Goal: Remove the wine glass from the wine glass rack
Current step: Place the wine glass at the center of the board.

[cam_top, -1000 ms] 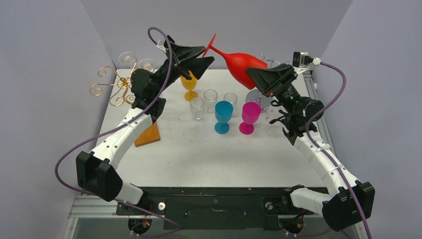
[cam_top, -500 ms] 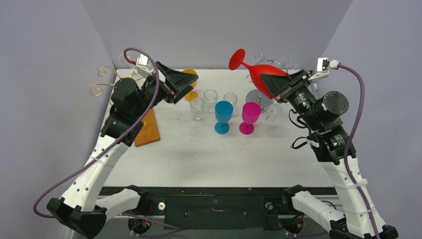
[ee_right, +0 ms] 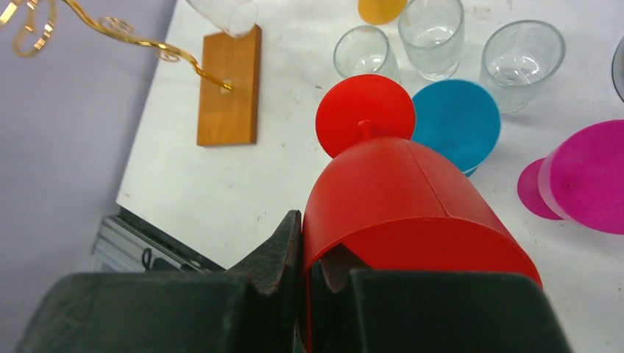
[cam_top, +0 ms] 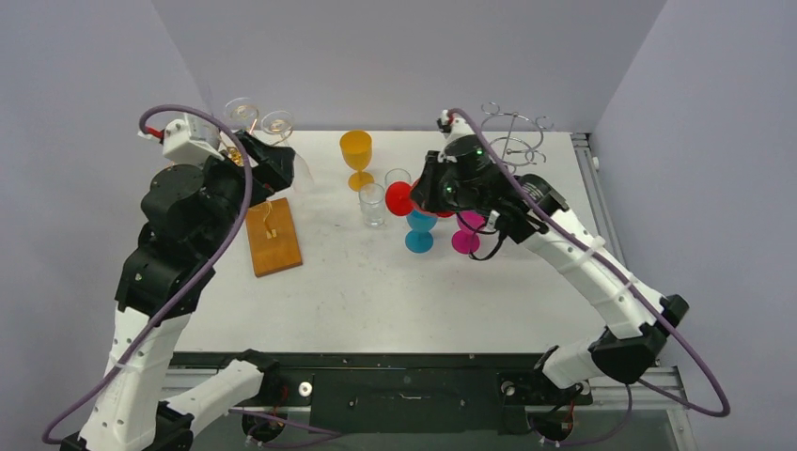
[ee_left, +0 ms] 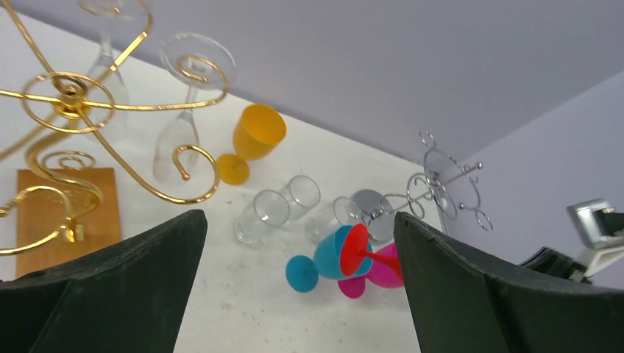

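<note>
We log the left tool spread wide by the gold rack at 10 o'clock — right tool pinching the red wine glass at its rim, near 12 o'clock.

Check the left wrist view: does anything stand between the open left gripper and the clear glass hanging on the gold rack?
Only curled arms of the gold rack cross in front of the clear glass; nothing else visible lies before the left gripper.
</note>
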Motion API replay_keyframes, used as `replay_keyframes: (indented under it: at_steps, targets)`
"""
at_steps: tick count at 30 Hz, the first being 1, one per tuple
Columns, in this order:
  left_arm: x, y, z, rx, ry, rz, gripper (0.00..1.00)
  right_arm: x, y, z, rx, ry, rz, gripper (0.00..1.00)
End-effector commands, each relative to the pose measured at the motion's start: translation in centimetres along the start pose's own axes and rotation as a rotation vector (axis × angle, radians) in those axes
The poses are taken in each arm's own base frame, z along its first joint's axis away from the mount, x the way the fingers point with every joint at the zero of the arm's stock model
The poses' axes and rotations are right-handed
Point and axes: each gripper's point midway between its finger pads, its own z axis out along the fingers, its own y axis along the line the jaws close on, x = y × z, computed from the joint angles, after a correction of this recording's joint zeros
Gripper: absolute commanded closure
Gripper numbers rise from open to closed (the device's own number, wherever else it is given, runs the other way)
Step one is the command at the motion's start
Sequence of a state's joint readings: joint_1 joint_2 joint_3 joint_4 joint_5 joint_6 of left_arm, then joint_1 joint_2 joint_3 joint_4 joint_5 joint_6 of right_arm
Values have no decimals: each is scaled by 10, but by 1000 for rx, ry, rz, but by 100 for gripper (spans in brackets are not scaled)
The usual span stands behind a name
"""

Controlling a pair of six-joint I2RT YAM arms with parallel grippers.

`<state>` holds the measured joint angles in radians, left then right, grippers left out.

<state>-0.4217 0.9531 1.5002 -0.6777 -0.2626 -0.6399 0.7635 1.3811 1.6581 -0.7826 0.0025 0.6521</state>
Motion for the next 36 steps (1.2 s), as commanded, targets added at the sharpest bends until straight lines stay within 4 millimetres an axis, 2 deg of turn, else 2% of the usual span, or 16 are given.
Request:
replay_keyframes:
  at_steps: [1, 2, 3, 5, 9, 12, 15, 19, 25, 36]
  targets:
    - [-55, 21, -40, -112, -172, 89, 4, 9, 10, 9, 50, 65, -121, 100]
    - [-50, 23, -29, -142, -147, 107, 4, 18, 11, 23, 66, 99, -136, 100]
    - [-52, 24, -19, -170, -140, 122, 4, 20, 17, 24, 61, 114, -153, 100]
    - [-58, 27, -13, -207, -135, 139, 4, 34, 21, 45, 77, 172, -184, 100]
    - [-68, 34, 1, -250, -106, 138, 4, 53, 27, 72, 94, 245, -230, 100]
    - [-72, 35, 11, -215, -86, 104, 4, 61, 26, 88, 112, 284, -252, 100]
    - [-78, 45, 22, -226, -78, 67, 4, 71, 24, 105, 140, 333, -275, 100]
    - [-81, 53, 31, -214, -64, 33, 4, 80, 21, 117, 152, 376, -296, 100]
    - [-84, 67, 43, -218, -61, -13, 4, 98, 17, 124, 153, 440, -315, 100]
    - [-84, 72, 59, -187, -48, -47, 4, 134, 8, 143, 141, 540, -323, 100]
